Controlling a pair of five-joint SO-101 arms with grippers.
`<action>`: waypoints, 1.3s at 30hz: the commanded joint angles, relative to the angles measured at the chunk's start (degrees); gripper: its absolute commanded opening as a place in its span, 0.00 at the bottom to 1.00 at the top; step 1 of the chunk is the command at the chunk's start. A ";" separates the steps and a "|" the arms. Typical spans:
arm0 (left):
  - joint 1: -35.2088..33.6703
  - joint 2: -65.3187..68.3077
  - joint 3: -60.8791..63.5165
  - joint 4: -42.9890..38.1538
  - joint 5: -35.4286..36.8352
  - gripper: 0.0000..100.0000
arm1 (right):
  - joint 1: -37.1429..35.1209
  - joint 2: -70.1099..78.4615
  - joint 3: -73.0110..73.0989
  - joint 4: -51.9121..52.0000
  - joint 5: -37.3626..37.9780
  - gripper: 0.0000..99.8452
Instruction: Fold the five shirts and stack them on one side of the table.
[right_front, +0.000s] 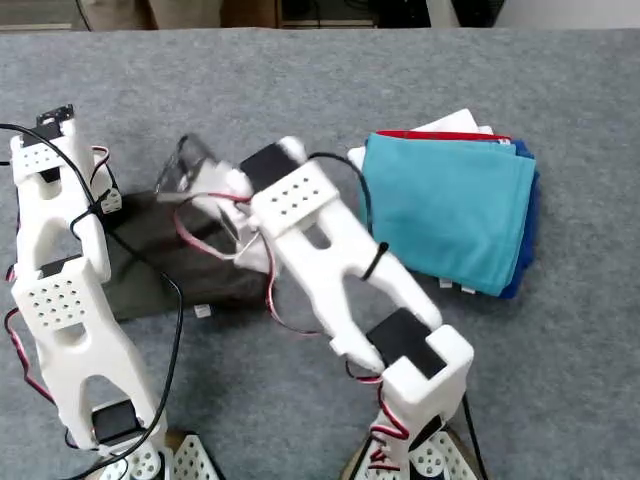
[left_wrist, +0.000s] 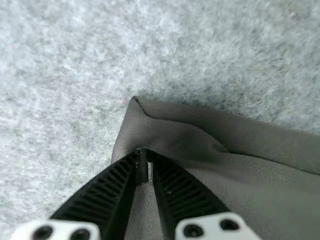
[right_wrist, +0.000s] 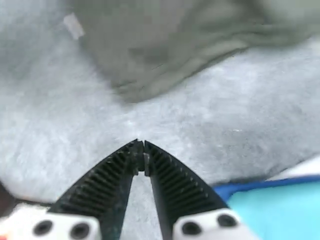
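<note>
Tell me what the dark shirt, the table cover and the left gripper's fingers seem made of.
The dark shirt: thin knit fabric by the look, matte, fine mesh texture and soft creases. The table cover: probably grey felt or carpet-like cloth, fuzzy surface. The left gripper's fingers: likely hard black plastic, ribbed inner faces.

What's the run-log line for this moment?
left gripper shut at dark grey shirt corner | right gripper shut over table | teal-topped shirt stack nearby
</note>
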 joint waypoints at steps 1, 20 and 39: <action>-0.53 0.22 -0.97 0.18 -0.09 0.02 | -0.57 -0.92 -4.44 -1.41 -9.85 0.01; -8.97 0.13 -28.57 18.37 -7.30 0.12 | -6.90 27.12 -28.35 -0.79 -49.85 0.42; -9.67 0.22 -22.33 18.29 -6.95 0.15 | -7.43 53.05 -53.14 6.86 -59.43 0.15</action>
